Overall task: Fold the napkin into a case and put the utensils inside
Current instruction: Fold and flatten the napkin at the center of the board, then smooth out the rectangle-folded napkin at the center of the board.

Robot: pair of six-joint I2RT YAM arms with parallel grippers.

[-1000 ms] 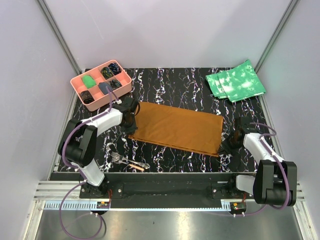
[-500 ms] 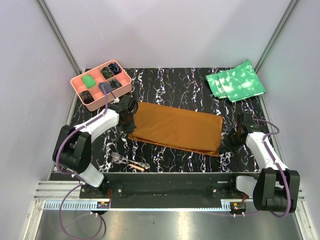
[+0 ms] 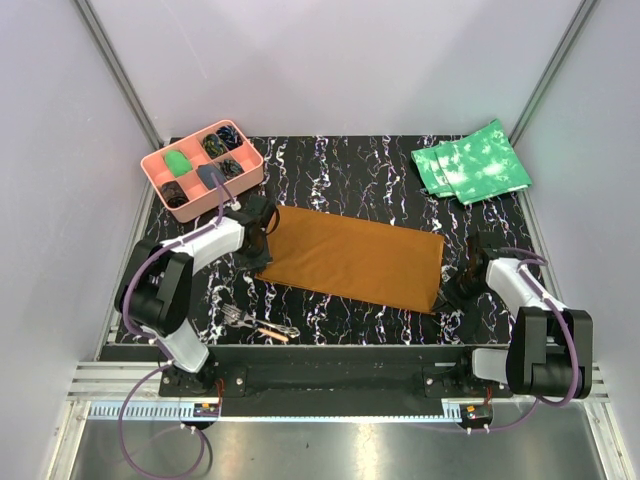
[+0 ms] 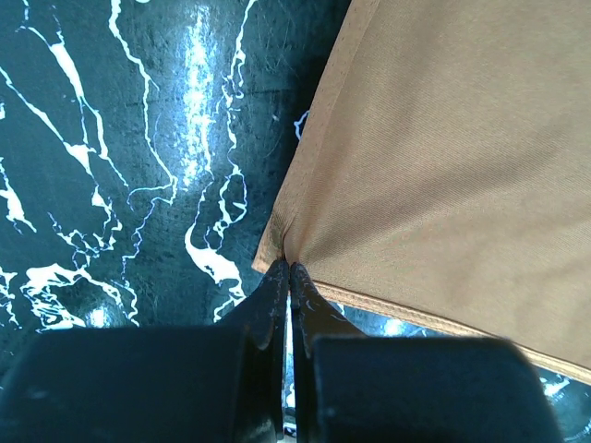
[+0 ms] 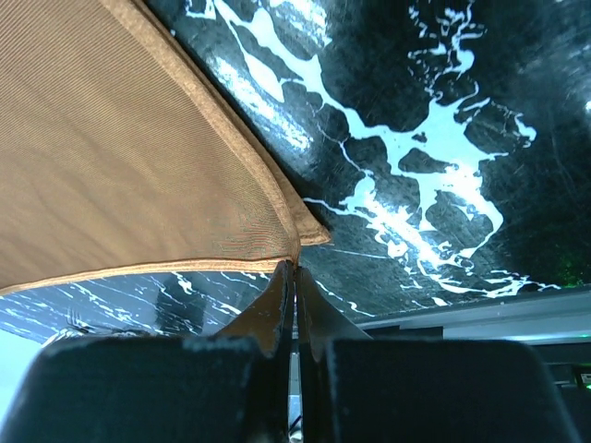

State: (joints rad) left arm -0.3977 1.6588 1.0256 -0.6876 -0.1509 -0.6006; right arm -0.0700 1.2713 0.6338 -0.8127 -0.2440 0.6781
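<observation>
- The rust-brown napkin point(image 3: 355, 258) lay as a long oblong at the middle of the black marbled counter point(image 3: 340, 165), its length running from 10 o'clock to 4 o'clock in the top view.
- The left pincer point(image 4: 288, 272) was pressed together on the napkin's corner at 8 o'clock, and the cloth puckered where the tips bit it.
- The right pincer point(image 5: 294, 268) was closed the same way on the corner at 4 o'clock, with the hemmed edges meeting at its tips.
- The utensils point(image 3: 260, 325) lay together on the counter at 7 o'clock from the napkin, apart from it and near the front edge.
- A pink tray point(image 3: 202, 168) stood at 10 o'clock from the napkin.
- Green cloths point(image 3: 470, 162) lay at 2 o'clock, well apart from the napkin.
</observation>
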